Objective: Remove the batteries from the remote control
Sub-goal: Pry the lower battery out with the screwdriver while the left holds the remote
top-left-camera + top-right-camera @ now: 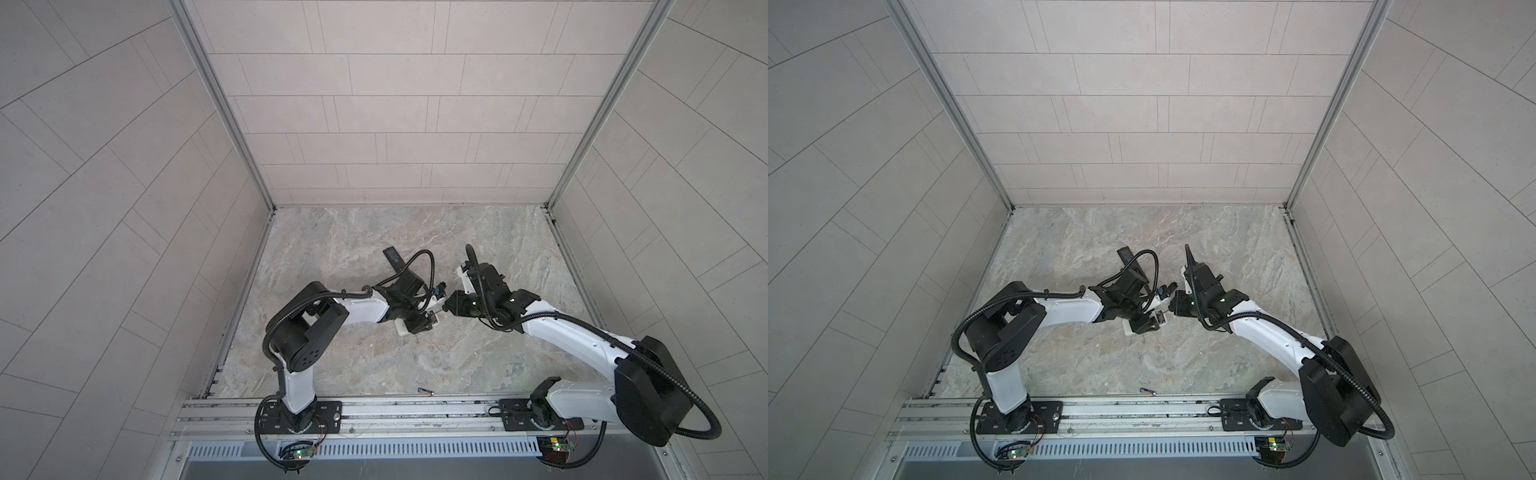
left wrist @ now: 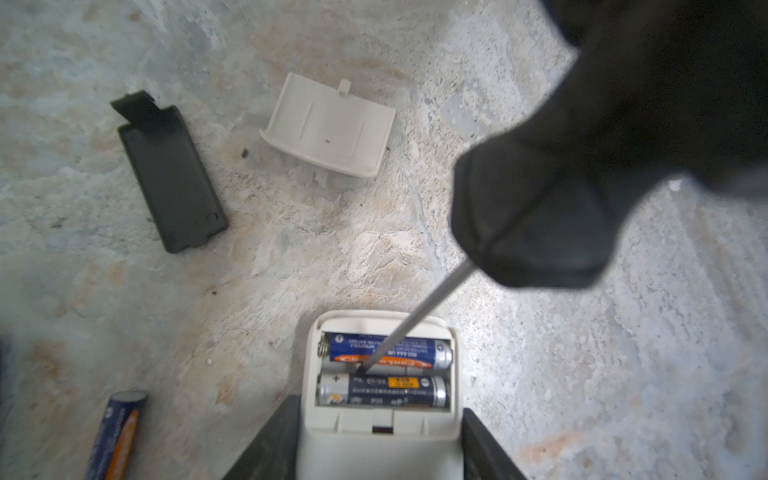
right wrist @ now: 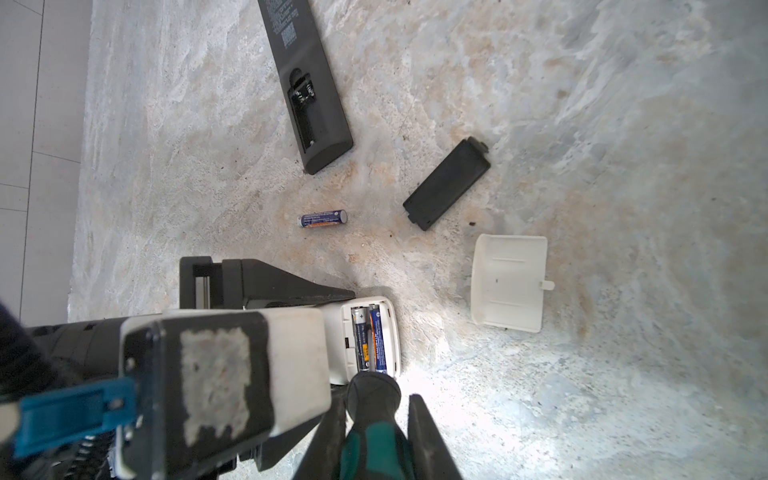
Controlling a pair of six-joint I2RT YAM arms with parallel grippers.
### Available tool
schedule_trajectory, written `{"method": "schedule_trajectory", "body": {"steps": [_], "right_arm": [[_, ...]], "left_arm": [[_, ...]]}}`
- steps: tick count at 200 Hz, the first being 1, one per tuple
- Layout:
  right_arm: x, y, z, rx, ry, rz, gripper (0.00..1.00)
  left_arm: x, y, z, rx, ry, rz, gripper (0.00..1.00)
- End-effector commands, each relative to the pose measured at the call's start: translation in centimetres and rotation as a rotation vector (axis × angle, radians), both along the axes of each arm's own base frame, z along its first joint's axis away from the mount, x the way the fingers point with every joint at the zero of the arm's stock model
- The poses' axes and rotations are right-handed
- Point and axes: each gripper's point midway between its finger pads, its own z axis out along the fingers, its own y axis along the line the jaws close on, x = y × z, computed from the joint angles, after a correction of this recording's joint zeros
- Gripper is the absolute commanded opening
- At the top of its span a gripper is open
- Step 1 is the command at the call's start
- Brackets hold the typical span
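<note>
Marbled stone tabletop carries everything; the left gripper is clamped on the white remote, one finger against each long side, with the remote's back upward and its compartment uncovered; two batteries lie side by side inside it, a blue-and-orange battery nearer the remote's end and a dark battery touching it; the right gripper is closed around the green-and-black handle of the screwdriver, whose thin shaft slants down across the blue-and-orange cell so that its tip sits in the seam between the two; a loose battery lies on the stone near the left gripper, apart from both remotes; the white cover lies inner face up, and the black cover lies near it, not touching; the black remote lies farther off, back up, compartment open with its springs showing; in both top views the two grippers meet near the middle of the table, and a further battery lies alone by the front rail, well apart from the rest.
</note>
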Motion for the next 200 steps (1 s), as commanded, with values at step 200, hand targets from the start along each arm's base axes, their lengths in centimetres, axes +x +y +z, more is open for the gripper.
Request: {"method": "schedule_trajectory", "body": {"steps": [200], "right_arm": [[-1.0,-0.9,-3.1,0.020,0.186,-0.040,0.01]], "left_arm": [[-1.0,-0.6,-2.1,0.002,0.078,0.015,0.57]]}}
